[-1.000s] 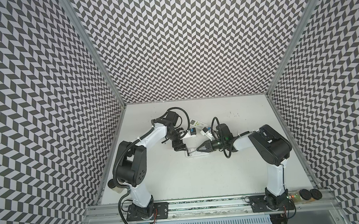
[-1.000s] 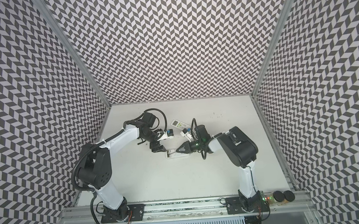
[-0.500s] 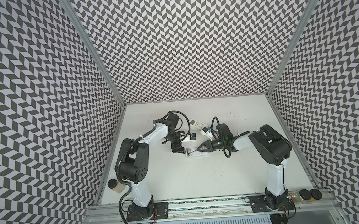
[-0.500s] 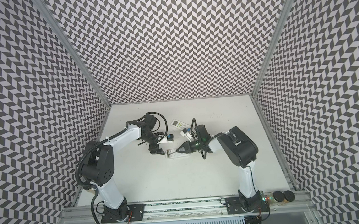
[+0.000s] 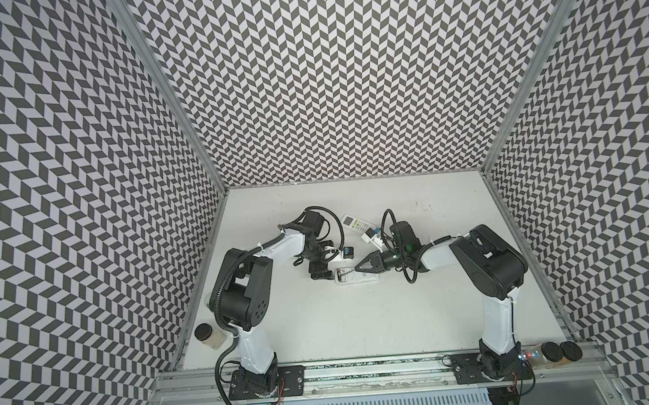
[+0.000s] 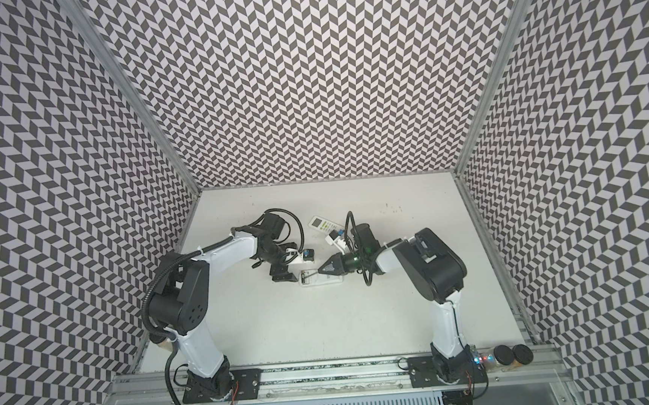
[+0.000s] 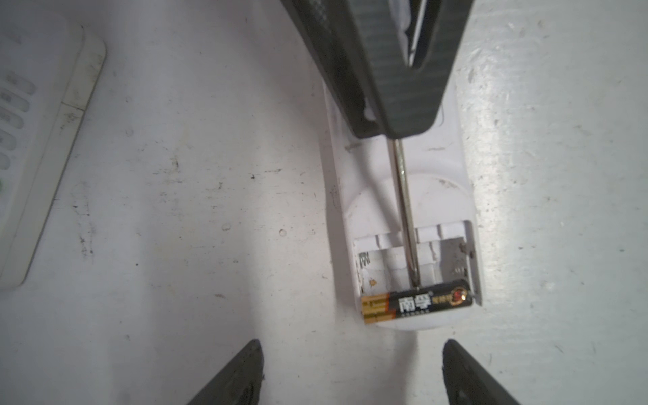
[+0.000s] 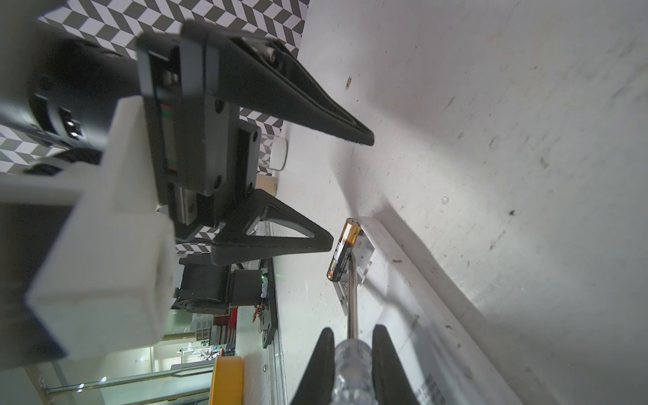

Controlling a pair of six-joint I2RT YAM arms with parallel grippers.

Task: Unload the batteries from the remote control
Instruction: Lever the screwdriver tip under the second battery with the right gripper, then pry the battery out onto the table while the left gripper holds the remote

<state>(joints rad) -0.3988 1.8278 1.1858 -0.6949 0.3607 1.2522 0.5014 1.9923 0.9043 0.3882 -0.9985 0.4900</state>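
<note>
The white remote control (image 7: 438, 200) lies face down near the table's middle (image 5: 353, 279) (image 6: 320, 282), its battery compartment uncovered. One black battery with gold ends (image 7: 417, 303) (image 8: 343, 250) sits tilted at the compartment's outer end. The slot beside it shows a bare spring. My right gripper (image 8: 352, 347) (image 5: 366, 265) is shut on a clear-handled screwdriver (image 8: 352, 301), whose metal shaft (image 7: 405, 210) touches the battery's side. My left gripper (image 7: 354, 371) (image 8: 349, 189) (image 6: 283, 274) stands open just beyond the remote's end, with nothing between its fingers.
A second white remote (image 5: 355, 222) (image 7: 35, 140) lies face up behind the first. A jar (image 5: 209, 334) stands at the left wall and two dark-lidded jars (image 5: 556, 353) on the front rail. Patterned walls close in three sides.
My left arm has swung and brought its open gripper a little closer to the remote's end. The right gripper and screwdriver have stayed put.
</note>
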